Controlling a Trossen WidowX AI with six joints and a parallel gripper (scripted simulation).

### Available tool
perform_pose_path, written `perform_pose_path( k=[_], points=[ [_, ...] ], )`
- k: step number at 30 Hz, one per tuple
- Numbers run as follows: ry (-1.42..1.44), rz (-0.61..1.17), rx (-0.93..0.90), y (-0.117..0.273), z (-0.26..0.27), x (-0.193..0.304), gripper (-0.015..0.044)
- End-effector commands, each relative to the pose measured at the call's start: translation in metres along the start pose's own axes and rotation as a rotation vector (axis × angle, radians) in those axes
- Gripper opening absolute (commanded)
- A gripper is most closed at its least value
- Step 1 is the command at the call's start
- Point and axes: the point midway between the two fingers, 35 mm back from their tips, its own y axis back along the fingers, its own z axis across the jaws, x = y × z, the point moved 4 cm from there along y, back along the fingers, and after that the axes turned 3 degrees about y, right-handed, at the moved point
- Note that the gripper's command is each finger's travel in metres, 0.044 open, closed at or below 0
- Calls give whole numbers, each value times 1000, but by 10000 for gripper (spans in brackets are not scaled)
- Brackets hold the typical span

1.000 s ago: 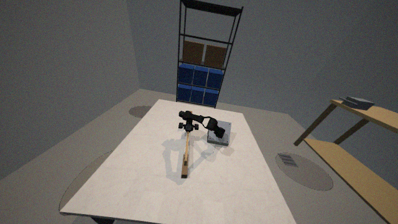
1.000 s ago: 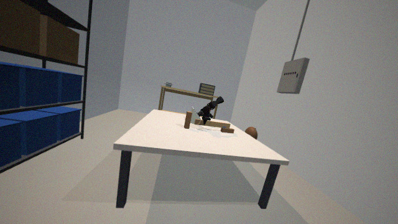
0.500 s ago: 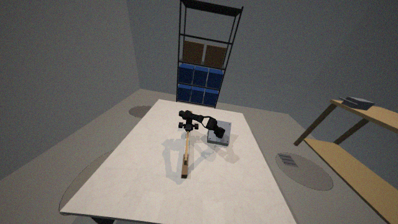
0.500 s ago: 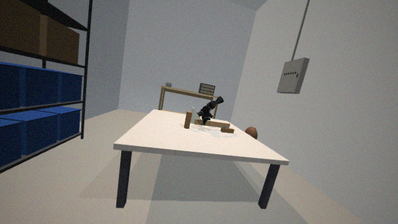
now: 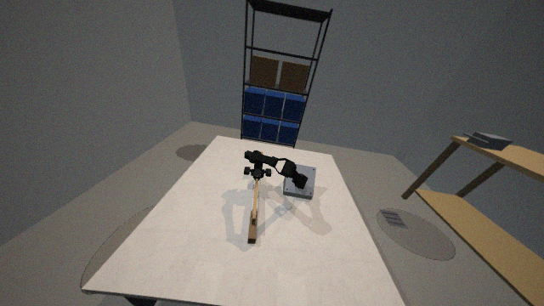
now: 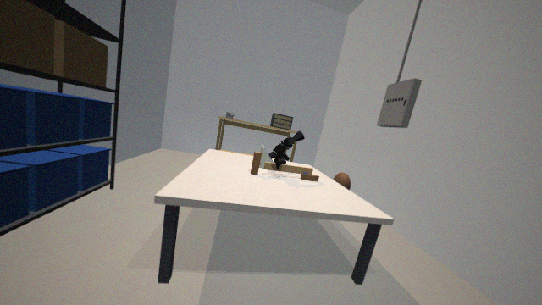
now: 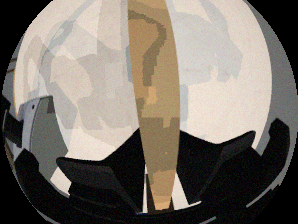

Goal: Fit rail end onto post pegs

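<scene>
The pale wooden rail (image 5: 255, 200) (image 6: 292, 169) (image 7: 159, 105) runs from the post to the footboard block. My gripper (image 5: 257, 176) (image 6: 278, 167) (image 7: 153, 129) is shut on the rail near its post end, one finger on each side. The post (image 6: 256, 163) stands upright; a narrow gap shows between it and the rail's end in the exterior view. That end looks raised off the table and the rail looks roughly level. The rail's far end is at the low dark footboard block (image 5: 252, 236) (image 6: 312, 178) and appears to rest in its bracket. The pegs and holes cannot be made out.
The arm reaches over from its grey base plate (image 5: 307, 192), which is beside the rail on the white table (image 5: 178, 255) (image 6: 237, 195). A shelf rack with blue bins (image 5: 272, 128) and a wooden bench (image 5: 531, 159) stand away from the table.
</scene>
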Motion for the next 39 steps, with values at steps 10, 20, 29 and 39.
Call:
perform_pose_path(
  k=[10,20,29,39],
  points=[
    [0,7,14,4,-2,6,0],
    [0,7,14,5,-1,9,0],
    [0,7,14,4,-1,12,0],
    [0,7,14,4,0,15,0]
  ],
)
